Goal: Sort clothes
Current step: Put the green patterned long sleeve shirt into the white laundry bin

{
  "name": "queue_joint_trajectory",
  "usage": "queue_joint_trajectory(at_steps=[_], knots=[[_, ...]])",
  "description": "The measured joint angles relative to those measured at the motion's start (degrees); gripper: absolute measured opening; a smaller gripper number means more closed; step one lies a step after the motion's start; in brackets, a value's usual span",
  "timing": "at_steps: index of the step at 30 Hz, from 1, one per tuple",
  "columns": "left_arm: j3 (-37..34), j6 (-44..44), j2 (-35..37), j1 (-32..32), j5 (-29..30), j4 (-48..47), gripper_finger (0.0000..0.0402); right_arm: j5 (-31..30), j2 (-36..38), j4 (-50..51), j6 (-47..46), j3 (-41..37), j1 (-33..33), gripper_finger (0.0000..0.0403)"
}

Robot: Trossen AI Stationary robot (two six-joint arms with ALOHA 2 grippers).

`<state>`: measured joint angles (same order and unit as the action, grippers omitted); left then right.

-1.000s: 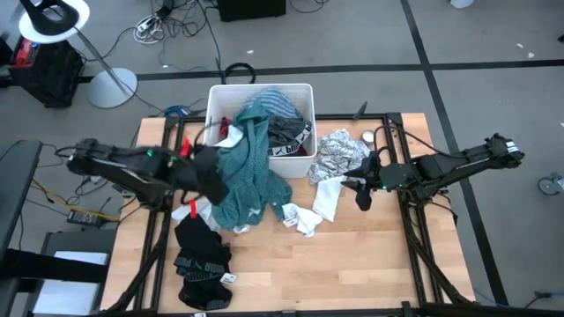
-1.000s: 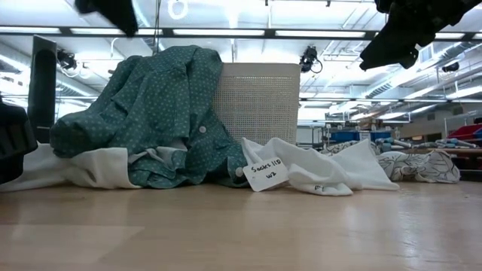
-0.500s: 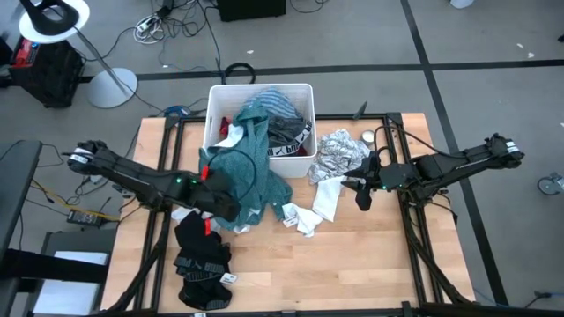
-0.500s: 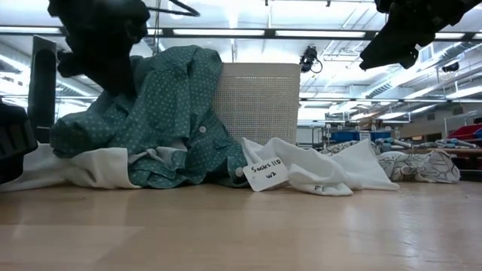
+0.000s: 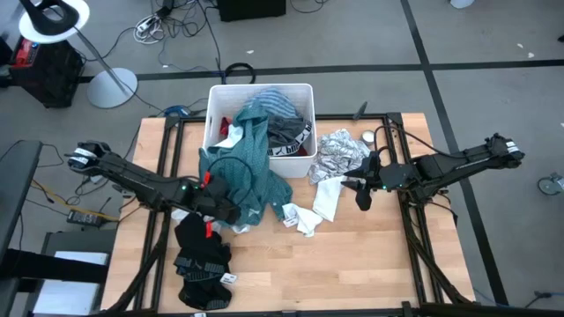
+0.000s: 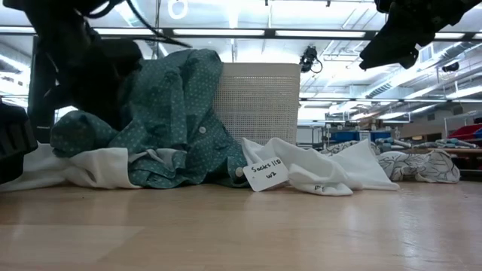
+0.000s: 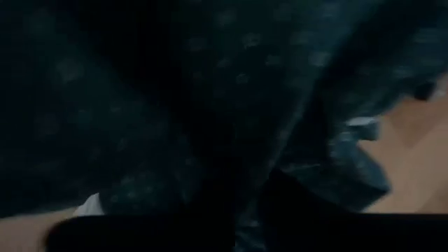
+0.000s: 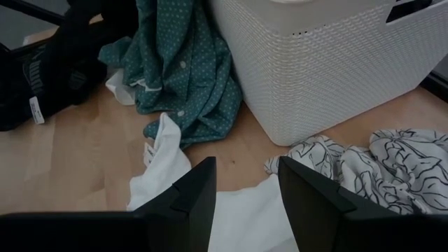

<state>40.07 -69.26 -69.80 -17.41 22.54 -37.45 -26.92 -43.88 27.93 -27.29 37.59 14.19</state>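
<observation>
A teal dotted shirt point(image 5: 251, 172) hangs out over the rim of the white tub point(image 5: 214, 106), and its lower part lies heaped on the table point(image 6: 173, 128). My left gripper point(image 5: 226, 211) is down at the shirt's near left part. Its wrist view shows mostly teal cloth point(image 7: 210, 91) close up. My right gripper point(image 5: 361, 198) is open and empty. It hovers above a white garment point(image 8: 164, 164), beside a white-grey patterned one point(image 5: 339, 154). A blue-striped garment point(image 5: 284, 101) and a black-grey one point(image 5: 291, 136) lie in the tub.
Black garments point(image 5: 201, 260) lie at the near left of the table. White socks with a paper tag point(image 6: 265, 175) lie near the shirt's right side. The near right of the wooden table point(image 5: 352, 273) is bare. A lamp stand and cables lie on the floor beyond the table.
My left gripper has gone from beside the tub's left wall toward the table's near edge and down, into the teal shirt's near left part. The shirt's left side has been pressed in and bunched; the rest of it has kept its place.
</observation>
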Motion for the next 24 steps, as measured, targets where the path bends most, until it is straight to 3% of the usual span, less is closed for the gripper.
queue_joint_trajectory(at_steps=[2,9,19,24], knots=[[1.0,2.6,0.0,0.0,0.0,0.9,0.0013,0.0,0.0,0.0,0.0,0.0,0.0,0.0155],[11.3,14.3,0.6,0.0,2.3,-2.5,0.0003,0.0,0.0,0.0,0.0,0.0,0.0,0.0155],[36.9,32.8,2.4,0.2,15.2,-16.0,0.0001,0.0,0.0,0.0,0.0,0.0,0.0,0.0155],[48.9,43.7,2.5,2.3,21.2,-17.5,0.0001,0.0,-0.1,0.0,0.0,0.0,0.0,0.0155]])
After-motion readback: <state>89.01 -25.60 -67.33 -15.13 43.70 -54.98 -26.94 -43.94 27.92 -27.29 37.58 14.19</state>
